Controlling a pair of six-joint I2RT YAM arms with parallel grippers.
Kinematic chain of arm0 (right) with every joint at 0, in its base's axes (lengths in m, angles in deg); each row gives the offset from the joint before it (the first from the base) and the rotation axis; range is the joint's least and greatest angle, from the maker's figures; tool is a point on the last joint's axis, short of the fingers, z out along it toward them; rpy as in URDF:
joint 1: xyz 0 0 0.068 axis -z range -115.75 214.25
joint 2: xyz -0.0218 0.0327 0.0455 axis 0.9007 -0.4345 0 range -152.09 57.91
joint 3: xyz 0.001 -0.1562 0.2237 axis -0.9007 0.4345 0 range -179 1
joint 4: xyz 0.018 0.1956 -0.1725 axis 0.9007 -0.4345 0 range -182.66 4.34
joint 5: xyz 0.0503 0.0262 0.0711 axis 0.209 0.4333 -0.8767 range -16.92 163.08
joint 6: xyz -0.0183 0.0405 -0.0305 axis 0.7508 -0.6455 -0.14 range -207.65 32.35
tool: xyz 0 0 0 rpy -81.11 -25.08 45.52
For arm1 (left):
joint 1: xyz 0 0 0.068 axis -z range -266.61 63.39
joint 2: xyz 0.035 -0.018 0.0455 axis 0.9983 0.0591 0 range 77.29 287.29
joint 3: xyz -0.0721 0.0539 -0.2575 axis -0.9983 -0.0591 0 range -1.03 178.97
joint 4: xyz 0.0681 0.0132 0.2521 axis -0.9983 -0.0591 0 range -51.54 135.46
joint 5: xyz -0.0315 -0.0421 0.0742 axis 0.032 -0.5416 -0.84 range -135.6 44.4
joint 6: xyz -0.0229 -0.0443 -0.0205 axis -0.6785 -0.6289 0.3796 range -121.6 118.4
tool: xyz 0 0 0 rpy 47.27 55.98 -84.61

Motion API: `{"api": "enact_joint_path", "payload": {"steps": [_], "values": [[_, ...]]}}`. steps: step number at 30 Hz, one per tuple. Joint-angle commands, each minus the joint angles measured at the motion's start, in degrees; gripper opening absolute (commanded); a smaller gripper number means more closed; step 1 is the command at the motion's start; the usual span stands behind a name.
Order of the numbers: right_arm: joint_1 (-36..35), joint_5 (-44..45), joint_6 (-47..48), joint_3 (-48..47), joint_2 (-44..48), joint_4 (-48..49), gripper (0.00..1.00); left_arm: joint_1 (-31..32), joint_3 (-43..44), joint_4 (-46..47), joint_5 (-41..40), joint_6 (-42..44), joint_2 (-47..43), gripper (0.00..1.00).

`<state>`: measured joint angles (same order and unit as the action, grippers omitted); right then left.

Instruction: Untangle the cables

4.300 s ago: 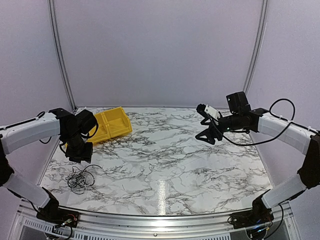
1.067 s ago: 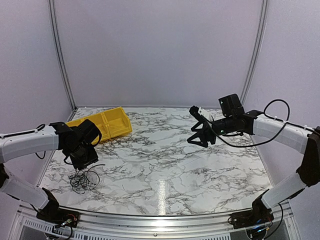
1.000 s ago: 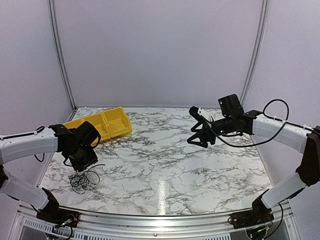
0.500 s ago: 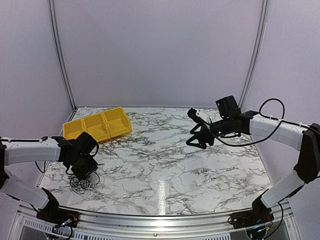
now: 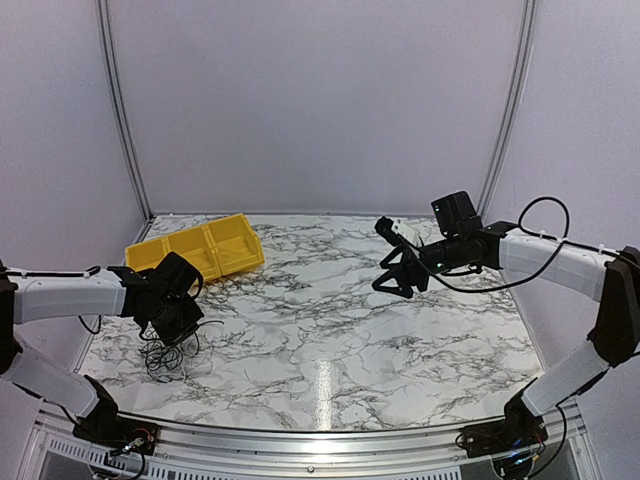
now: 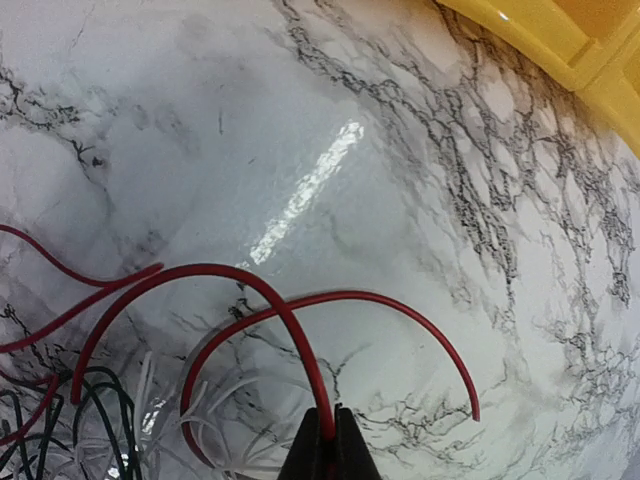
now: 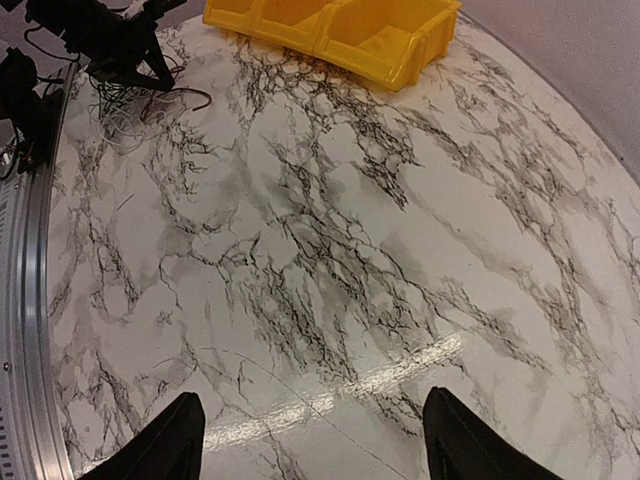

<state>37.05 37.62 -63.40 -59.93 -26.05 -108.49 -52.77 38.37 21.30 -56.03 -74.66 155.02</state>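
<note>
Marble-patterned tabletop (image 5: 330, 340), pale lilac walls behind.

Overhead view.
- Tangle of cables (image 5: 165, 352): near-left part of the table.
- Left gripper (image 5: 172, 322): low on the tangle's upper edge.
- Right gripper (image 5: 395, 277): in the air right of centre, well apart from the tangle.
- Yellow bin (image 5: 196, 252): three compartments, far left, near the tangle but apart from it; no contents visible.

Left wrist view.
- Jaws pressed together on a red wire (image 6: 250, 285), which arcs away in two loops, one free end lying to the right.
- White wires (image 6: 215, 425) and dark wires (image 6: 70, 420): bunched lower left, under the red loops.
- Advice: draw the red wire slowly away from the heap, stopping if pale strands lift with it. The idle arm could probably pin the rest.

Right wrist view.
- Fingers (image 7: 170, 445) stand wide apart, nothing between them.
- Tangle: far upper left.
- Bin compartments: bare yellow floors only.
</note>
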Motion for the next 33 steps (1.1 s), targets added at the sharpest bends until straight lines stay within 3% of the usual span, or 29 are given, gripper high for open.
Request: {"api": "enact_joint_path", "payload": {"steps": [1,7,11,15,26,33], "values": [[-0.9,-0.6,1.6,-3.6,0.1,-0.8,0.75,0.3,2.8,0.7,4.7,10.6,-3.4,0.03],[-5.8,0.3,4.4,-9.1,-3.9,-1.1,0.72,2.0,0.8,3.0,15.9,22.9,-9.8,0.0],[-10.7,0.1,6.2,-13.2,-8.0,-1.0,0.65,2.3,-3.0,11.7,24.0,25.5,-14.4,0.0],[-14.8,-0.9,5.5,-16.9,-12.1,-0.2,0.59,3.2,-3.5,17.3,27.2,26.8,-15.3,0.0],[-18.8,-2.6,0.1,-25.3,-20.2,3.5,0.69,4.7,0.6,30.1,33.5,28.6,-10.0,0.0],[-23.7,1.4,15.8,-26.2,-20.6,0.3,0.7,5.3,4.0,34.6,38.9,27.6,-5.0,0.0]]}}
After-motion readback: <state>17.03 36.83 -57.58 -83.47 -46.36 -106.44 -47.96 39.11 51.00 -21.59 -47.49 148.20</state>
